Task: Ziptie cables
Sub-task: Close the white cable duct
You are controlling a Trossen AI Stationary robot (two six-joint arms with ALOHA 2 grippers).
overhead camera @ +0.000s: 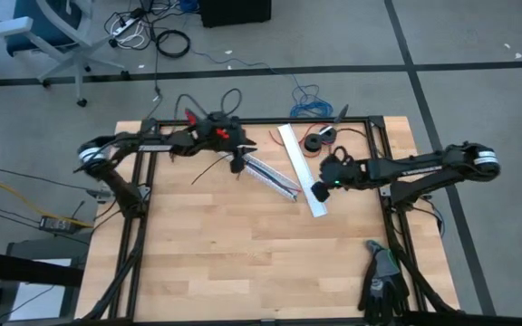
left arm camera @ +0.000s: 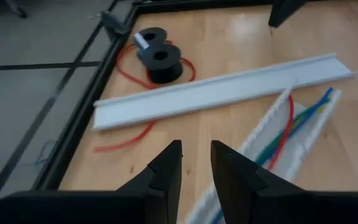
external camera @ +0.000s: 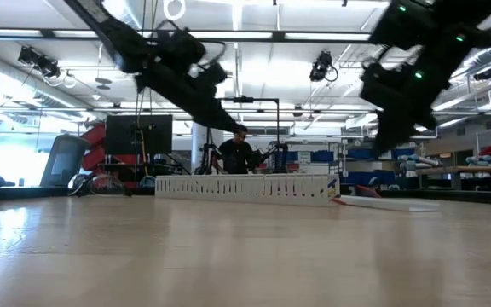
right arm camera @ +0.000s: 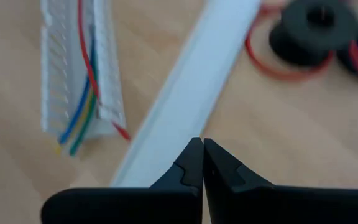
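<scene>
The cables (overhead camera: 270, 177) are thin red, blue, green and yellow wires lying lengthwise in a white slotted duct (left arm camera: 272, 134) at the table's far middle. They also show in the right wrist view (right arm camera: 82, 106). My left gripper (left arm camera: 196, 168) is open with a narrow gap and nothing between its fingers. It hangs above the table by the duct's far-left end (overhead camera: 236, 165). My right gripper (right arm camera: 202, 155) is shut and empty. It hovers over the near end of a flat white lid strip (overhead camera: 318, 190), to the right of the duct.
The white lid strip (left arm camera: 216, 93) lies slanted beside the duct. Two black spools with loose red wire (overhead camera: 318, 140) sit near the far right edge. A thin black strip (overhead camera: 211, 170) runs near-left from my left gripper. Black gloves (overhead camera: 383, 276) lie at the near right. A person (external camera: 241, 153) stands beyond the table.
</scene>
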